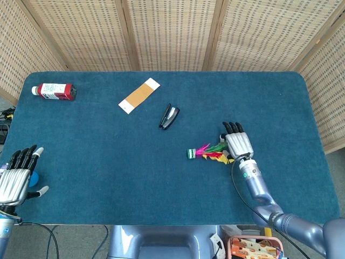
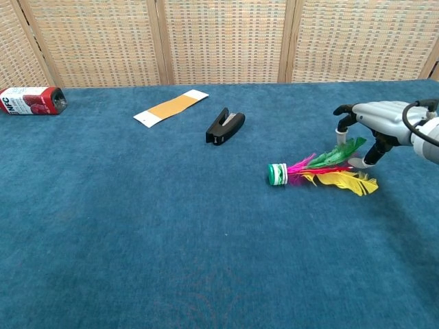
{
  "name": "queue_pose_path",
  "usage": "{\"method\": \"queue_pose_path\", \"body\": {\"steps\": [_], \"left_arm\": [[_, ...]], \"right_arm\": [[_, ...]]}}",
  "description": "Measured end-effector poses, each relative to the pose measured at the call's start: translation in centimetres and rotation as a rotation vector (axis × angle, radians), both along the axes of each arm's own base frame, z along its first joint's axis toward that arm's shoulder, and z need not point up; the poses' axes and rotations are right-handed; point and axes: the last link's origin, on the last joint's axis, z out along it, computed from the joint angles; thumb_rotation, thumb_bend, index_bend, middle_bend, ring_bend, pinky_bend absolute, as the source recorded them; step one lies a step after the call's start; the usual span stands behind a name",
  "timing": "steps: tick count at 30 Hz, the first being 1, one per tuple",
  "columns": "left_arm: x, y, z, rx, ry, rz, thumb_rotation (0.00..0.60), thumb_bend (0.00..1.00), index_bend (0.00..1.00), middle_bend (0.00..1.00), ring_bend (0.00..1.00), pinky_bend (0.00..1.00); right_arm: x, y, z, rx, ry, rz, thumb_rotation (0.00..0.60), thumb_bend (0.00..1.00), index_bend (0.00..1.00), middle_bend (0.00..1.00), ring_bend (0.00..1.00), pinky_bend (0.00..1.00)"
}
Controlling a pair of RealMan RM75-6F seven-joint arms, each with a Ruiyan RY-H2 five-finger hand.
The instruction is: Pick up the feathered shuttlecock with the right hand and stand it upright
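Basically nothing done yet: the shuttlecock (image 2: 319, 171) lies flat on its side on the blue table (image 1: 108, 178), right of centre, so pickup and standing up are both left to do. The right hand (image 1: 237, 143) hovers over the feather end, palm down, fingers partly curled and pointing down toward the feathers in the chest view. From here I can't tell whether the fingertips touch the feathers; nothing is gripped and the fingers look apart, so I'd call it released.

The left hand (image 1: 17, 175) is parked at the near left table edge, fingers spread, holding nothing.

Shuttlecock look: small green-and-white round base pointing left, then pink, red, green and yellow feathers fanning right toward the hand. Feathers look soft, so my guess is a grip nearer the base would hold better.

Well apart from it: stapler (image 2: 225, 126), paper strip (image 2: 171, 107), red can (image 2: 31, 100).
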Motion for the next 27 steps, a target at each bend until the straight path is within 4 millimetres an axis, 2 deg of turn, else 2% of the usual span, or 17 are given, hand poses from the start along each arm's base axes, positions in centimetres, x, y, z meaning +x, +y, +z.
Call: {"method": "queue_pose_path", "body": {"steps": [5,13,21,27], "left_arm": [[0.03,-0.04,-0.01,-0.001,0.0,-0.001,0.6,0.01,0.0,0.0,0.0,0.0],[0.13,-0.11,-0.02,-0.003,0.0,-0.004,0.6,0.01,0.0,0.0,0.0,0.0],[0.26,-0.21,-0.08,-0.006,-0.001,-0.01,0.6,0.01,0.0,0.0,0.0,0.0],[0.35,-0.25,-0.17,-0.01,-0.001,-0.014,0.6,0.01,0.0,0.0,0.0,0.0]], "right_arm": [[0.3,0.14,0.23,-0.004,0.003,0.003,0.6,0.3,0.46,0.05,0.0,0.01],[0.32,0.14,0.46,-0.01,0.012,-0.006,0.6,0.3,0.54,0.1,0.0,0.03],[-0.06,0.3,0.41,-0.009,0.022,-0.019,0.6,0.33,0.55,0.11,0.0,0.03],[0.49,0.63,0.61,-0.015,0.025,0.0,0.6,0.35,0.56,0.11,0.0,0.03]]}}
